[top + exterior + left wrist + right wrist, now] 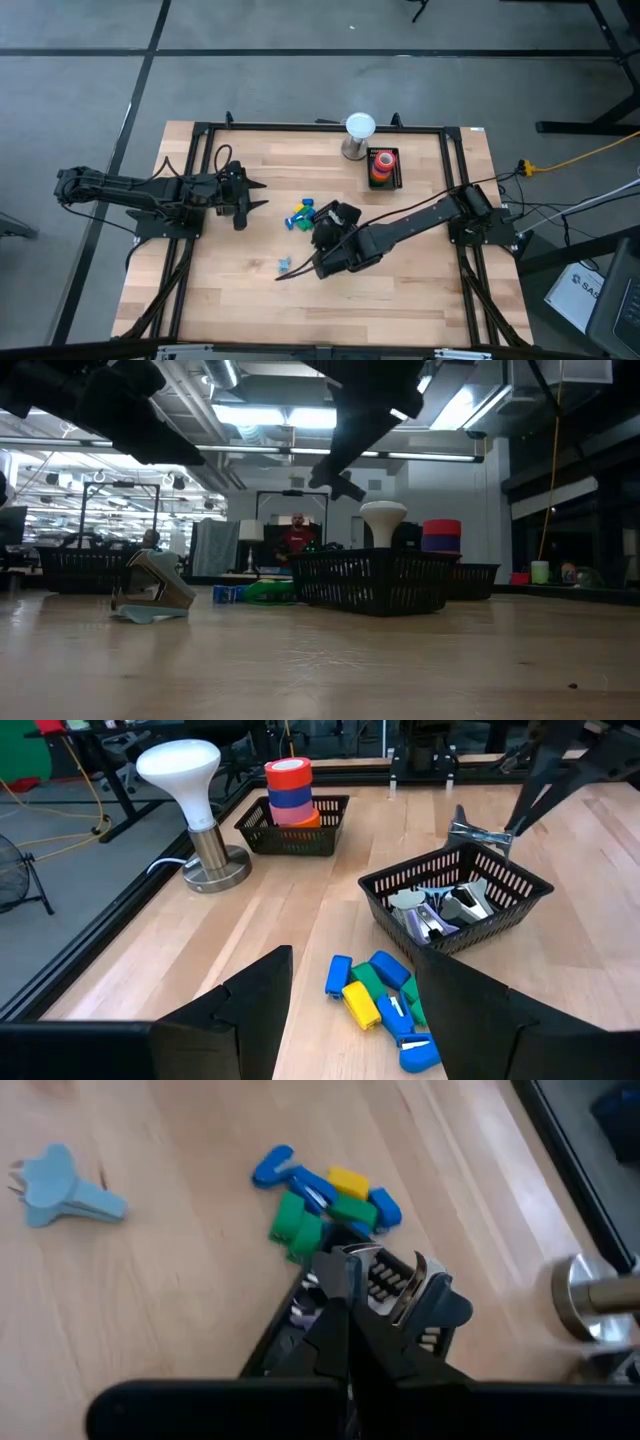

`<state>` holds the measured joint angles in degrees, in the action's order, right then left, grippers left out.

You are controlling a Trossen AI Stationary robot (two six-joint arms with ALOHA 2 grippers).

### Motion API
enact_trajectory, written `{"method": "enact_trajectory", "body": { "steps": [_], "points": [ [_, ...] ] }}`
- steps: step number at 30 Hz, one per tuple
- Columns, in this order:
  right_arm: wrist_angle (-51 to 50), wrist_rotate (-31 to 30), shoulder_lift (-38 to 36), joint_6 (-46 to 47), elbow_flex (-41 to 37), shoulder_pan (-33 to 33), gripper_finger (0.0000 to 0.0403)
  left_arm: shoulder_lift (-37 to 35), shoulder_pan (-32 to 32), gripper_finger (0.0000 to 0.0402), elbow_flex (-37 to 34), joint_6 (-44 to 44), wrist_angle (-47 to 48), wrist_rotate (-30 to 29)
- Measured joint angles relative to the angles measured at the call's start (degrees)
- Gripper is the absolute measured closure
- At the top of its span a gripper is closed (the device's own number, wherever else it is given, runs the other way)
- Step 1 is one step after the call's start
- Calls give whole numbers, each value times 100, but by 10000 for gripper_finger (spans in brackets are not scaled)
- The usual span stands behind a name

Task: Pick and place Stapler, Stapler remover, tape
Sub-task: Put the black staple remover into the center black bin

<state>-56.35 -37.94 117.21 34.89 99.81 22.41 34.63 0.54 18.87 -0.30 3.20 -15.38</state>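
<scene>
Right jaws clenched on metal staple remover [395, 1285] above black basket [520, 895]; left jaws released, idle.

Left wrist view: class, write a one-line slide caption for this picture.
Right gripper holds a staple remover over a black basket; stacked tape rolls and loose coloured staplers lie nearby.

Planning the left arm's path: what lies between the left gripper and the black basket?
In the left wrist view, a pile of small blue, green and yellow staplers lies between the left gripper and the black basket.

Left end effector [255, 196] waits spread wide at table's left; right end effector [330, 222] hangs pinched together mid-table.
</scene>
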Motion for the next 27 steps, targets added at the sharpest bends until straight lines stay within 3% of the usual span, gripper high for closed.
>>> {"method": "enact_trajectory", "body": {
  "steps": [27],
  "points": [
    [-741, -152, 0, 711, 0, -2, 400, 0, 0, 192, 0, 2, 4, 0]
  ]
}}
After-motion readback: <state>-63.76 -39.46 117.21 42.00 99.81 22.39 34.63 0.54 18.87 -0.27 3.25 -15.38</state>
